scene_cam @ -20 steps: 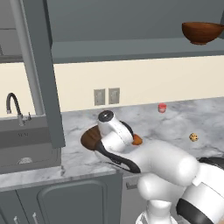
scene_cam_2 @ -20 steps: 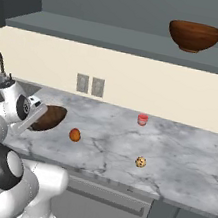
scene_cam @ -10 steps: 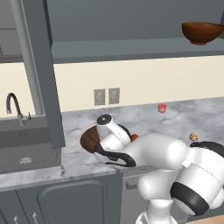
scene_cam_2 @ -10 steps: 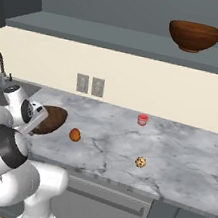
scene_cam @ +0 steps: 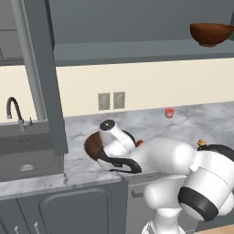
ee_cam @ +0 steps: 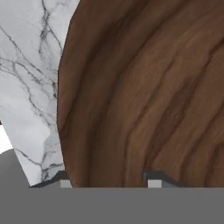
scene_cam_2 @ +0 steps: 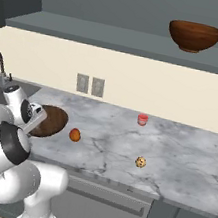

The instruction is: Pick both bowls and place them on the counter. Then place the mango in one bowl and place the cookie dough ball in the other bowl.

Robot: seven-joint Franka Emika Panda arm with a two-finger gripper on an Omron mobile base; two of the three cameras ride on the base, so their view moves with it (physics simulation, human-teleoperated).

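The two-finger gripper [ee_cam: 107, 180] straddles the rim of the wide, shallow dark brown wooden bowl [scene_cam_2: 51, 120]; stiff and light, it is best held there.

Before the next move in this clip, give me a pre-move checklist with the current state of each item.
1. Dark brown bowl down on the counter: ok, it looks to rest on the marble near the sink side.
2. Hand free of that bowl: not ok, its fingertips sit either side of the rim.
3. Reddish-brown bowl on the counter: not ok, it sits on the upper shelf.
4. Mango reachable: ok, it lies on the counter just beside the dark bowl.
5. Cookie dough ball reachable: ok, it lies in the open, further right.
6. Grip force on the rim: cannot tell.
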